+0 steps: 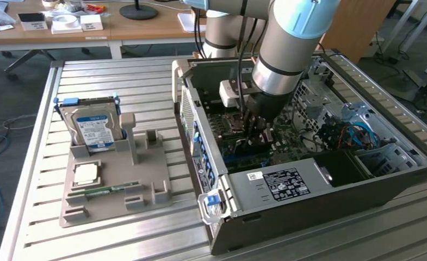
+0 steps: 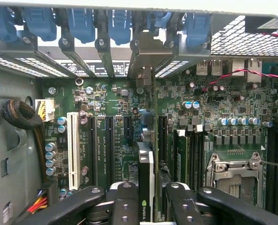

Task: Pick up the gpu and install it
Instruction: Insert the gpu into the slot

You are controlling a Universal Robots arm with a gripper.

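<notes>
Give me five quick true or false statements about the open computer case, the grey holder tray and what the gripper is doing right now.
1. The gripper holds the thin black graphics card edge-on above the green motherboard. True.
2. The arm reaches into the open dark computer case. True.
3. The boxy hard drive with the blue-white label lies inside the case. False: it stands upright in the grey holder tray outside.
4. The holder tray sits on the exterior view's right of the case. False: left.
5. The white expansion slot is filled. False: empty.
</notes>
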